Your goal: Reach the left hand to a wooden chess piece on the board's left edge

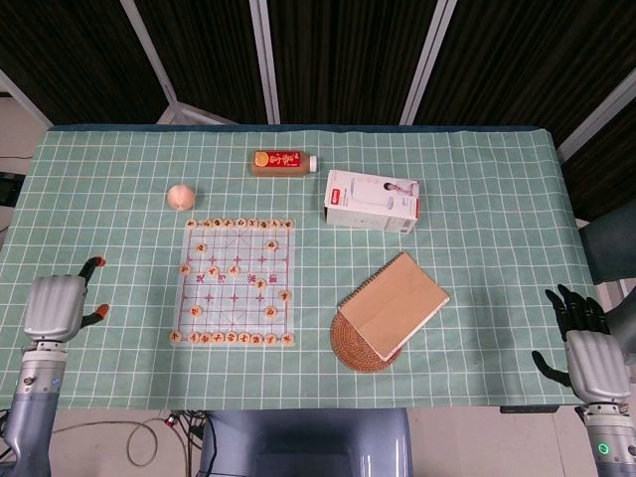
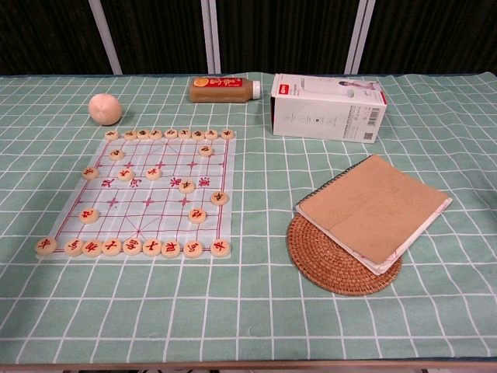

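chess pieces [image 2: 152, 248]: pale wood | board [image 2: 167, 186]: glossy plastic | tablecloth [image 2: 233, 311]: matt cloth | coaster [image 2: 326, 268]: woven rattan

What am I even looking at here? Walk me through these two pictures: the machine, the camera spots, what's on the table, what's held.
It is a two-armed robot with human-like hands, steered by a person. One picture looks down from its head, the other looks forward from its chest. In the head view its left hand is at the table's left edge, its right hand at the right; both hold nothing. On the green checked cloth lie a chess board with wooden chess pieces, a pale ball, a drink bottle, a white box, and a notebook resting on a woven coaster.
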You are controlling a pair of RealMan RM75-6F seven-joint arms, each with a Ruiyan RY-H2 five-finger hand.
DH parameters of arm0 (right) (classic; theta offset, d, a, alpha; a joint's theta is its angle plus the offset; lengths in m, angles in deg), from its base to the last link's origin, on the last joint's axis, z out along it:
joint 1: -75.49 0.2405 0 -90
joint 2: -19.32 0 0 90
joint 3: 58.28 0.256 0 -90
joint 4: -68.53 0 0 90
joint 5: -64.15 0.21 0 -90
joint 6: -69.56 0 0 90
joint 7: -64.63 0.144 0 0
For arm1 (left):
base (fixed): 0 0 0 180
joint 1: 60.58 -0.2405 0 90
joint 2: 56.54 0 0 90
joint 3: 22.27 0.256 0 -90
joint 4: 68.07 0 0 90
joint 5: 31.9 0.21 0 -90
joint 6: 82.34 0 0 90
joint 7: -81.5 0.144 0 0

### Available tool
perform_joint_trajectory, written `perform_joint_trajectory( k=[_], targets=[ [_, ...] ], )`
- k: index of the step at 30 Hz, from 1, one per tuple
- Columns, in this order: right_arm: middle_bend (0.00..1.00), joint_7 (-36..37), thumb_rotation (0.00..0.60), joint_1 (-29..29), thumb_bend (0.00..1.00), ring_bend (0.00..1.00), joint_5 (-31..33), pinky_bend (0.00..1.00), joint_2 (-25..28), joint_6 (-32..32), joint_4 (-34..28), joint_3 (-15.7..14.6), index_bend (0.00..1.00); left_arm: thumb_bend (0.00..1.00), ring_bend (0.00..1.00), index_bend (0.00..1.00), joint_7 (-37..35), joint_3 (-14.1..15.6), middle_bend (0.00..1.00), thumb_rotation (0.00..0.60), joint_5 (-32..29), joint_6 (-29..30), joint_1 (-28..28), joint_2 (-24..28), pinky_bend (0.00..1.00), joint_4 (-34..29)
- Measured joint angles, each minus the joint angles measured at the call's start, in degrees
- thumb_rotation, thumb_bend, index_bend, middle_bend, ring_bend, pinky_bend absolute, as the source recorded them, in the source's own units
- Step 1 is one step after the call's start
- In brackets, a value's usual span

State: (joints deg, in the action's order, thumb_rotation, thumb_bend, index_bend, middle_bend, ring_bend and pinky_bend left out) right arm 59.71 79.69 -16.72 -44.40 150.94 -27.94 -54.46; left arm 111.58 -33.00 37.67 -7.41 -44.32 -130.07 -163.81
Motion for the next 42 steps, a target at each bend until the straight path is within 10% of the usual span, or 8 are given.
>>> perform_joint_trajectory(
  k=[42],
  targets=[
    [0.00, 0.76, 0.600, 0.17, 0.34, 0.00, 1.31, 0.00, 0.34, -0.78, -0.64, 0.33, 0.00, 0.27, 0.85, 0.46, 11.27, -2.73, 1.00, 0.600, -21.26, -19.83, 22.14, -19.45, 0.94, 26.73]
  ],
)
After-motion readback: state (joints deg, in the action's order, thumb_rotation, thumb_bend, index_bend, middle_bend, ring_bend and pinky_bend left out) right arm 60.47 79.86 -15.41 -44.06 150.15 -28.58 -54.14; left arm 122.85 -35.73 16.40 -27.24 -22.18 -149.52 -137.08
